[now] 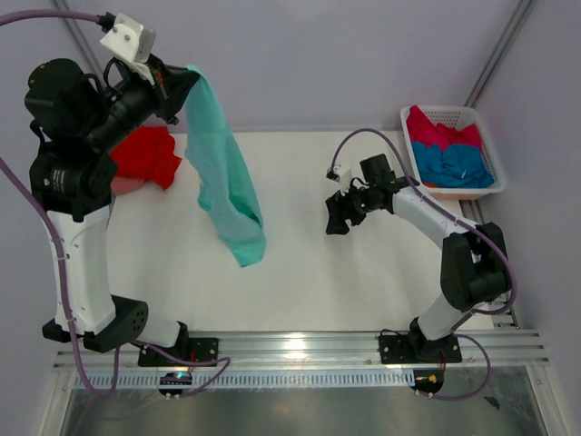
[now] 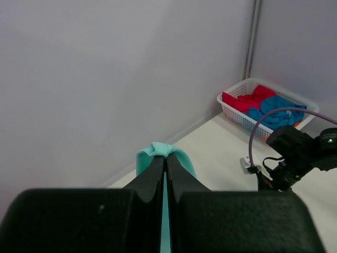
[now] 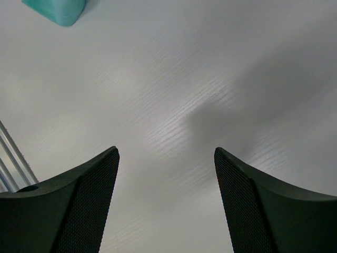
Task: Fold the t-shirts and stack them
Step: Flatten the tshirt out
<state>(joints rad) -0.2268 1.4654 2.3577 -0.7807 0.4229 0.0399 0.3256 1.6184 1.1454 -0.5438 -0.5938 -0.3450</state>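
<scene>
Here, my left hand hangs high over the far left of the white tabletop, its fingers pressed together on a bunched fold of the mint-teal t-shirt. The shirt is soft, plain cloth. It drops from the pinch in one long, loosely twisted drape that slants down toward the middle of the tabletop. Its lower end comes to a rumpled point right at the surface, though I cannot tell whether it touches. In the left wrist view a small tuft of the teal cloth pokes out above my closed fingertips.

I count at least five t-shirts:
- **One mint-teal:** the shirt in my grip.
- **One bright red:** the red t-shirt lies crumpled on the tabletop beneath my left arm, just beside the hanging shirt.
- **One blue, one crimson-pink and one orange:** the blue t-shirt, the crimson-pink t-shirt and the orange t-shirt are heaped together in the single white slatted basket at the far right corner.

My right hand hovers low over bare tabletop right of centre. Its fingers are spread and hold nothing. It is well apart from the teal shirt, whose lower tip shows only at the corner of the right wrist view.
</scene>
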